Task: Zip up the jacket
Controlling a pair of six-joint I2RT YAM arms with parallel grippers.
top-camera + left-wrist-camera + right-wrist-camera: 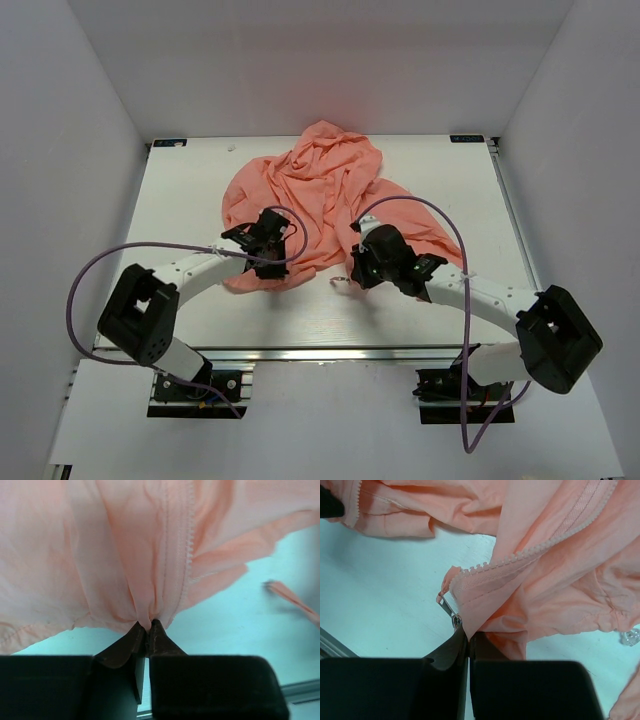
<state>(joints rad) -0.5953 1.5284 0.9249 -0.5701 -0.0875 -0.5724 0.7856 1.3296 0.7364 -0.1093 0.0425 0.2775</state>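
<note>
The salmon-pink jacket lies crumpled on the white table, unzipped. My left gripper is closing on a fold of its hem at the near left; in the left wrist view the gripper pinches fabric just below a row of zipper teeth. My right gripper is shut on the jacket's other front edge; in the right wrist view the gripper pinches fabric beside the metal zipper pull, at the end of a zipper row.
The white table is boxed in by white walls at the back and sides. A purple cable loops over the jacket's right part. A small clear plastic piece lies on the table by the fabric.
</note>
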